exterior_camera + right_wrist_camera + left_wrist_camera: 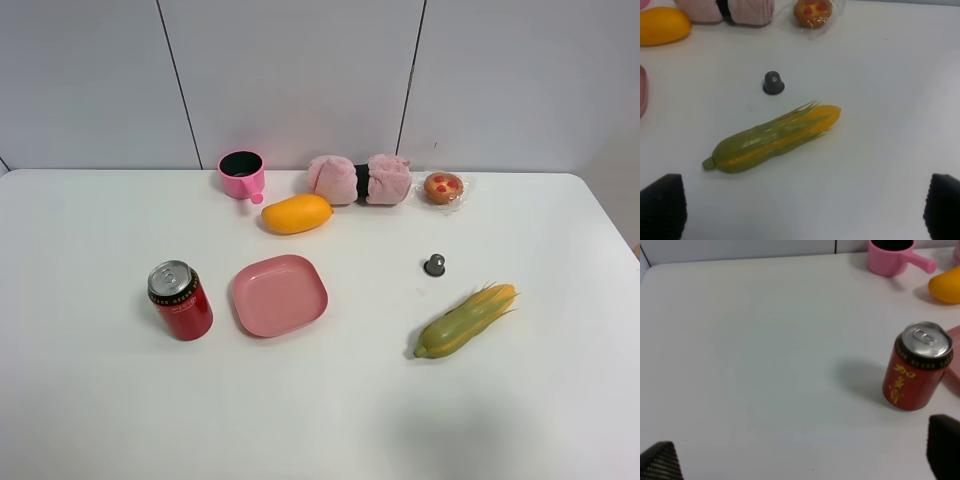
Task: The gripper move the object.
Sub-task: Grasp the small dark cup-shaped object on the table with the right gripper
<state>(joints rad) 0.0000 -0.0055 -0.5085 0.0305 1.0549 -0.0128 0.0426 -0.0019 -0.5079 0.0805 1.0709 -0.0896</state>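
1. On the white desk, right of the middle in my high view, the dark grey knob-shaped piece stands upright on its wider base, touching nothing.
2. Near it, toward the front edge, a corn cob in a green husk lies aslant. The two are close but apart.
3. Behind the piece, by the back wall, I see a wrapped muffin with red dots. Further left come a rolled pink towel with a dark band, a mango and a pink cup.
4. On the left half a pink square plate lies flat, with an upright red drink can just beside it.
5. My right pincer is spread wide and grips nothing. Its two black tips show far apart above the desk, and the corn cob and the knob-shaped piece lie beyond them.
6. My left pincer is likewise spread wide over bare desk. The can stands ahead of it, off to one side, and is not touched.
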